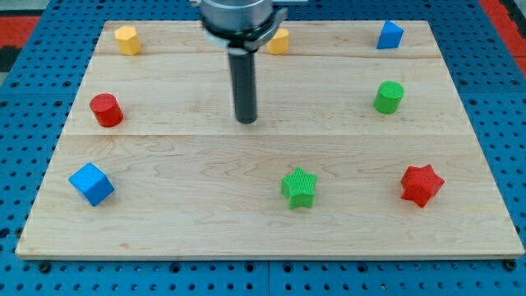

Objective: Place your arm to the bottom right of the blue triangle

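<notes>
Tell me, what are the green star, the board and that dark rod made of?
The green star looks like plastic, possibly 3D-printed: fine ridges run across its matte faces. The board looks like pale wood with a smooth finish: grain streaks and plank seams show. The rod above my tip looks like dark metal or hard plastic, with a soft sheen down its side; which one, I cannot tell.

My body shows only as its last part. At the view's top sits a round grey metal collar (238, 18), shiny, with a darker ring and small lugs at its lower edge. From it hangs a straight dark rod (245, 82), plain and smooth, almost black, with a faint lighter sheen down one side. My tip (246, 121) is blunt and flat-ended.
</notes>
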Robot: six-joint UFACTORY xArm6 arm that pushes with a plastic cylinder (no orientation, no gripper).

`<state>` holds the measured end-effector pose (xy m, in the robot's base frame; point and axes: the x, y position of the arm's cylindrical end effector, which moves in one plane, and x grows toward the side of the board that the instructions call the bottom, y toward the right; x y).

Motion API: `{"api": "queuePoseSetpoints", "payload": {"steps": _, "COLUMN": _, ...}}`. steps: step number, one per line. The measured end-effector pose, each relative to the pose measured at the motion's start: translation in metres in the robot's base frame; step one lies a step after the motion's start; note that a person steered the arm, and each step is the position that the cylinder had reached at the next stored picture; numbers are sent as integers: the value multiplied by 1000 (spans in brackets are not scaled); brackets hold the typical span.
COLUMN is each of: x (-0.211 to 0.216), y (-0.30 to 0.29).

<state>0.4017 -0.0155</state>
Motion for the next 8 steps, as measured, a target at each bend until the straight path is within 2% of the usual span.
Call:
{"api": "queuePoseSetpoints", "payload": {"steps": 2, "x": -57, "y": 58}}
{"api": "queuePoseSetpoints", "payload": {"steps": 5, "x": -67, "y": 85}}
{"api": "queuePoseSetpoints", "payload": {"steps": 7, "x": -92, "y": 174}}
{"api": "queuePoseSetpoints", "payload": {"steps": 8, "x": -92, "y": 266}}
